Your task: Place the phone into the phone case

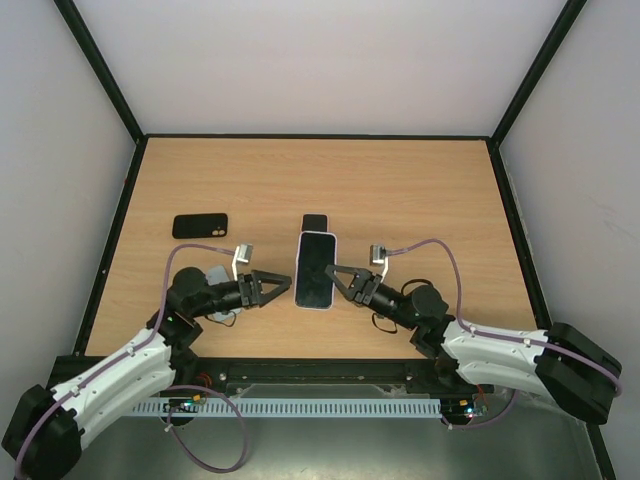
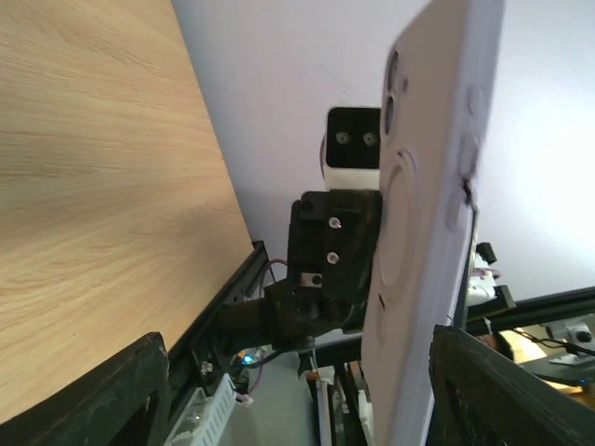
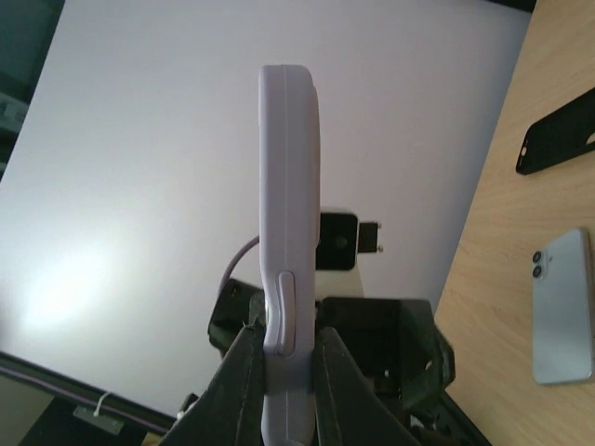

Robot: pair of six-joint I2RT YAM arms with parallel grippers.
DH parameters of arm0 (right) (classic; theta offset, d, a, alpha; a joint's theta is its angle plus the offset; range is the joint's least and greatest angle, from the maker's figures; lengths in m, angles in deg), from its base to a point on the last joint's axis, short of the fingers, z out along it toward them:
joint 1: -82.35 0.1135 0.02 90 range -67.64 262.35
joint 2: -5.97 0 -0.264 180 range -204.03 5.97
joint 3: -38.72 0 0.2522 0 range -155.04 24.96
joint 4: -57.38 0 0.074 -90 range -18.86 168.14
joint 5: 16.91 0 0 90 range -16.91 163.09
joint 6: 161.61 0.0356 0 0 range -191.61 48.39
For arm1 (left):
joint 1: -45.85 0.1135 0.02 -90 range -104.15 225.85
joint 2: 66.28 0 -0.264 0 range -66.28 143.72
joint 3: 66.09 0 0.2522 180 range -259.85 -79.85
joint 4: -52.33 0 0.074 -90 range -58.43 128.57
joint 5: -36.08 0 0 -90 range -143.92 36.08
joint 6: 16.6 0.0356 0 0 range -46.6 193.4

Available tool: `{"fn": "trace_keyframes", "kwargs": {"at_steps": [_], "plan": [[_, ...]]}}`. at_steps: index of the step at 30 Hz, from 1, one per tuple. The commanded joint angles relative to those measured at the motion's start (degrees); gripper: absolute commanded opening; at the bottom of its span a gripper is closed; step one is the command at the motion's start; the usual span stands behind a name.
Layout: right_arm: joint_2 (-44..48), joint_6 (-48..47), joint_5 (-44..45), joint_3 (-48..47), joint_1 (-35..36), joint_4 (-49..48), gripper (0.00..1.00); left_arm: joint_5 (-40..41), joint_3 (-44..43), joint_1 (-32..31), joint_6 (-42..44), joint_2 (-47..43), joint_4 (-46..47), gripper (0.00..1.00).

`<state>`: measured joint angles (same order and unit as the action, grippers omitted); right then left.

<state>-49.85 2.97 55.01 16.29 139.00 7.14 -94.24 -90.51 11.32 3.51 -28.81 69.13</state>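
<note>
Right gripper (image 3: 286,342) fills the bottom of its own wrist view, both fingers clenched on a lilac phone case (image 3: 288,186). Pinch sits on one long edge, at a side button. Case seen edge-on there, rising away from the fingers.

Top view: case held above the table (image 1: 420,190), roughly centre, between the two arms. Broad face turned up and looking dark inside a pale rim. A phone sits inside it.

Left gripper (image 1: 284,288) released, fingers spread wide, tips just beside the case's left long edge. Left wrist view shows the case's back with its camera cut-out and ring mark, close to one finger and well apart from the other.

Another phone lies flat on the table, pale blue, back up, two lenses showing. From above, by the left gripper, partly hidden.

Black case (image 1: 200,226) lies flat on the table to the left, well apart.
</note>
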Motion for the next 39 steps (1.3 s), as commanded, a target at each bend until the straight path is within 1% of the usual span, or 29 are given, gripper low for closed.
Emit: {"fn": "trace_keyframes", "kwargs": {"at_steps": [1,8,12,16,18,19,21,22,23,25,27,30,32,39], "plan": [[1.52,-0.18,5.53,-2.03,0.16,-3.30,0.02,-0.13,1.06,-1.92,-3.27,-0.81,7.93,0.76],[-0.48,-0.03,6.70,-2.86,0.19,-3.56,0.02,-0.23,1.50,-3.47,-4.37,-1.26,11.68,0.79],[-2.36,0.57,6.51,-2.94,0.14,-5.47,0.02,0.87,1.37,-3.88,-3.16,-1.86,10.71,0.81],[-4.86,1.41,6.30,-3.03,0.14,-8.17,0.02,1.25,1.26,-4.18,-2.26,-0.06,10.24,0.81],[-6.06,1.73,6.26,-3.26,0.15,-9.29,0.02,1.63,0.85,-4.55,-1.63,0.69,9.73,0.79],[-6.67,1.96,6.23,-3.27,0.14,-10.04,0.02,1.97,0.38,-4.77,-0.76,0.99,8.03,0.77],[-7.58,2.29,6.08,-3.24,0.17,-11.33,0.02,3.14,-0.75,-5.10,1.35,1.36,4.39,0.72],[-7.90,2.44,6.04,-3.17,0.17,-11.79,0.02,3.54,-0.92,-5.18,1.97,1.26,3.24,0.67],[-8.17,2.60,6.04,-3.09,0.14,-12.07,0.02,3.97,-1.06,-5.20,2.24,1.07,2.29,0.60],[-8.43,2.75,6.07,-2.79,0.21,-12.20,0.02,4.98,-1.63,-5.20,3.02,0.64,-0.12,0.41],[-8.21,2.64,6.37,-2.23,0.18,-12.05,0.02,5.76,-2.53,-5.20,3.96,0.61,-3.05,0.26],[-7.76,1.90,6.89,-1.70,0.18,-10.81,0.02,6.84,-4.48,-5.20,6.74,1.29,-8.31,0.08],[-7.82,0.71,6.51,-1.94,0.15,-8.74,0.02,7.94,-5.98,-5.16,8.91,1.82,-12.81,0.02],[-6.36,-1.69,7.53,-1.24,0.16,-3.61,0.02,11.06,-12.57,-5.12,14.05,4.75,-24.32,0.02]]}}
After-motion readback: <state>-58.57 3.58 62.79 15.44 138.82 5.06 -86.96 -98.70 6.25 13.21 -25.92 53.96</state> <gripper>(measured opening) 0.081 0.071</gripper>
